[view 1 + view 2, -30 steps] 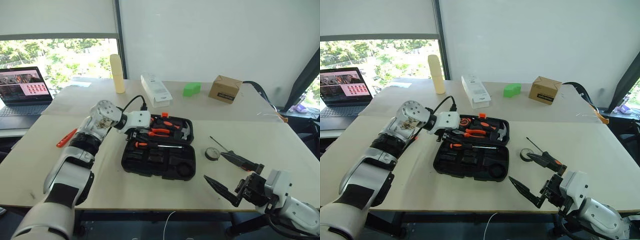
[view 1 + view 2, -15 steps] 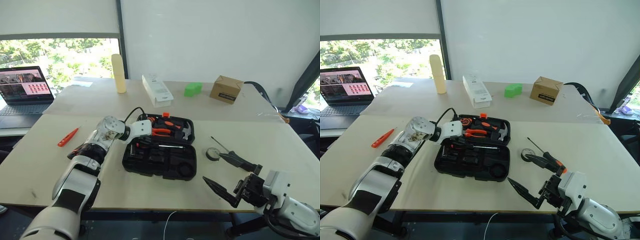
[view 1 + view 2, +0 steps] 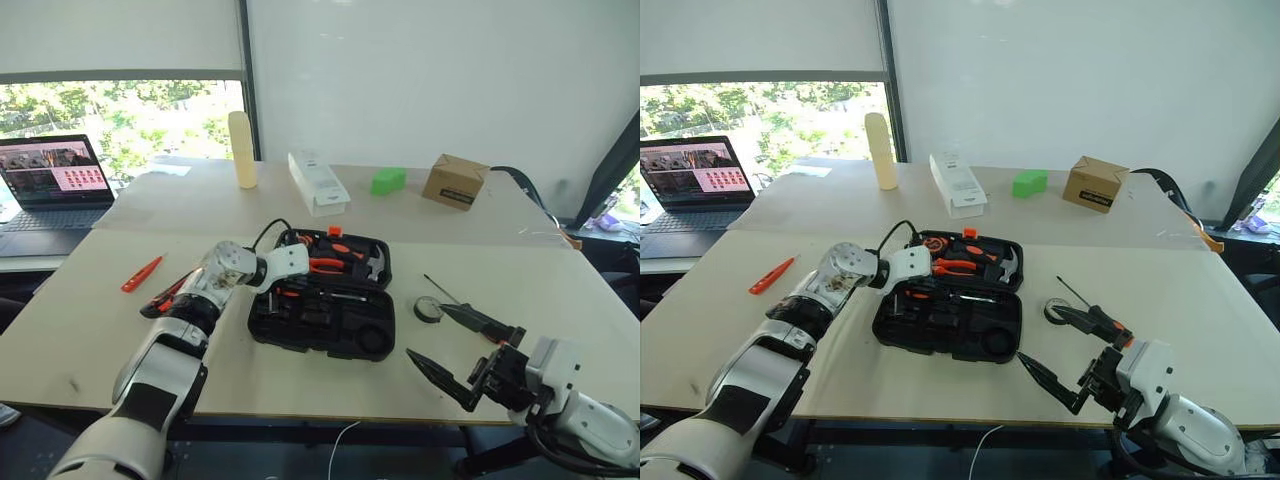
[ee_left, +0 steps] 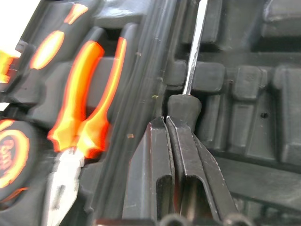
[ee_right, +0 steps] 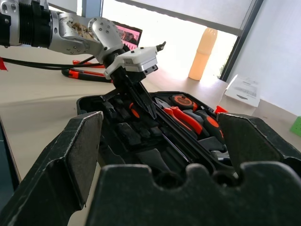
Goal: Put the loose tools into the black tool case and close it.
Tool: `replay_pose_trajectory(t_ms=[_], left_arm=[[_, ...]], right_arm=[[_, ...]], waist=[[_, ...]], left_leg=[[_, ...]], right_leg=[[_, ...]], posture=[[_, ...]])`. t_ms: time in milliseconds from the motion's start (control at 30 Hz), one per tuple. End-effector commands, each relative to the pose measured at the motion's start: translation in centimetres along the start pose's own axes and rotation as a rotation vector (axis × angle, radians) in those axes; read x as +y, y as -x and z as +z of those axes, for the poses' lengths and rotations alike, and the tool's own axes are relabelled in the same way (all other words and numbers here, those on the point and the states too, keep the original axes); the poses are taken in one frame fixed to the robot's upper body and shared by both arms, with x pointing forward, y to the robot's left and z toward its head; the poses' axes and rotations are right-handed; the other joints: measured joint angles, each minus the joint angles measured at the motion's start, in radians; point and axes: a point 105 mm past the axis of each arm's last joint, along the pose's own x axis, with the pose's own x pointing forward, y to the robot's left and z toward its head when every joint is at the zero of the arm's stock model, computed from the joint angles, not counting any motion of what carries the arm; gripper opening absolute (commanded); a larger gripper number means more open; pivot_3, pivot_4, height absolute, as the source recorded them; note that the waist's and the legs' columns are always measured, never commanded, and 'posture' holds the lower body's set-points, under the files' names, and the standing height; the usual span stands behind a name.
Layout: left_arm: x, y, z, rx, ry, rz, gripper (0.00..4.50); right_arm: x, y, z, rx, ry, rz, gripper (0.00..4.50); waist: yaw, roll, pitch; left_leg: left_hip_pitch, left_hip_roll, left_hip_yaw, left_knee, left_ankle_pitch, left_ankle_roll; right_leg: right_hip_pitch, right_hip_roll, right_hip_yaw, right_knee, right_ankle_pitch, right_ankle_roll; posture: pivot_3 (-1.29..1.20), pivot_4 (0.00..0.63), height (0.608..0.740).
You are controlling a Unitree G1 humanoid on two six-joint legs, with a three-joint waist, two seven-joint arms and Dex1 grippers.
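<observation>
With the left end effector (image 4: 165, 123) closed empty behind the orange-and-black-handled screwdriver (image 4: 188, 89) and the right end effector (image 3: 1060, 358) wide open, the robot should press that screwdriver flat into its slot in the black moulded plastic tool case (image 3: 940, 335).

The pale desk (image 3: 300, 385) carries an open black tool case (image 3: 322, 305) near its middle. An orange tool (image 3: 141, 274) and an orange-and-black tool (image 3: 172, 293) lie to its left; a black tape roll (image 3: 428, 309) and a screwdriver (image 3: 440, 289) lie to its right. Farther back stand a laptop (image 3: 52, 192), a yellow bottle (image 3: 241, 149), a white box (image 3: 318, 182), a green block (image 3: 387, 181) and a cardboard box (image 3: 454, 181).
</observation>
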Motion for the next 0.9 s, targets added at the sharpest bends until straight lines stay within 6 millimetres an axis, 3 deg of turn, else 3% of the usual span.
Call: replay_pose_trajectory(t_ms=[33,100,167,267,367,467,567,700,833,900], left_arm=[[-2.3,-0.8,-2.5,0.097,0.061,-0.099,0.13],[-1.7,0.1,-2.1,0.045,0.043,-0.056,0.13],[-0.4,1.5,-0.2,-0.139,0.07,0.022,0.13],[0.4,5.5,0.8,-0.348,0.146,0.062,0.13],[-0.3,8.9,-0.6,-0.389,0.162,0.063,0.84],[-2.8,12.3,-3.6,-0.335,0.159,0.022,1.96],[-4.6,15.3,-6.0,-0.3,0.205,0.031,3.07],[-5.4,17.6,-7.0,-0.304,0.294,0.066,4.39],[-6.8,16.9,-5.5,-0.366,0.313,-0.009,4.39],[-7.2,16.3,-4.7,-0.39,0.318,-0.026,4.39]], right_arm=[[-1.3,1.7,0.2,0.03,0.026,-0.086,4.5],[-2.1,3.3,0.0,0.065,0.029,-0.161,4.5],[-2.8,5.4,-0.3,0.105,0.02,-0.247,4.5],[-2.8,8.6,-1.2,0.19,-0.018,-0.32,4.5],[-2.8,11.3,-2.5,0.278,-0.028,-0.386,4.5],[-3.3,13.5,-3.9,0.359,-0.028,-0.456,4.5],[-4.3,13.4,-4.1,0.374,-0.02,-0.466,4.5],[-6.8,10.5,-4.2,0.425,-0.035,-0.381,4.5],[-9.5,6.8,-5.8,0.577,-0.116,-0.232,4.5],[-10.7,6.0,-7.0,0.68,-0.143,-0.204,4.5]], waist=[[0.0,0.0,-0.004],[-0.001,0.002,-0.007],[-0.004,0.004,-0.008],[-0.012,0.006,-0.009],[-0.025,0.006,-0.008],[-0.04,0.007,-0.009],[-0.039,0.01,-0.01],[-0.037,0.009,-0.01],[-0.03,0.009,-0.01],[-0.027,0.009,-0.01]], left_leg=[[0.0,0.0,0.0,0.0,0.0,0.0],[0.0,0.0,0.0,0.0,0.0,0.001],[0.0,0.0,0.001,-0.001,-0.001,0.001],[0.0,0.001,0.002,-0.004,-0.001,0.001],[-0.001,0.003,0.002,-0.004,0.0,0.0],[0.003,0.004,0.004,-0.007,0.0,0.0],[0.008,0.003,0.006,-0.01,-0.001,0.001],[0.008,0.004,0.007,-0.008,-0.001,0.001],[0.008,0.004,0.007,-0.007,-0.001,0.0],[0.007,0.003,0.008,-0.007,-0.001,0.001]], right_leg=[[0.0,0.0,0.0,0.0,0.0,0.0],[0.0,0.0,0.0,0.0,0.0,0.0],[0.0,0.0,0.001,0.0,0.0,0.0],[-0.004,0.0,0.005,0.0,0.0,0.0],[-0.006,0.002,0.006,0.0,0.0,-0.001],[-0.004,0.002,0.009,0.0,-0.001,-0.002],[-0.002,0.001,0.012,0.0,-0.002,-0.001],[-0.003,0.0,0.012,0.002,-0.001,0.0],[-0.002,-0.001,0.012,0.002,-0.001,0.0],[-0.004,-0.001,0.013,0.003,-0.001,-0.001]], posture=[[0.0,0.15,0.74],[0.0,0.15,0.74],[0.0,0.15,0.74],[0.0,0.15,0.74],[0.0,0.15,0.74],[0.0,0.15,0.74],[0.0,0.15,0.74],[0.0,0.15,0.74],[0.0,0.15,0.74],[0.0,0.15,0.74]])
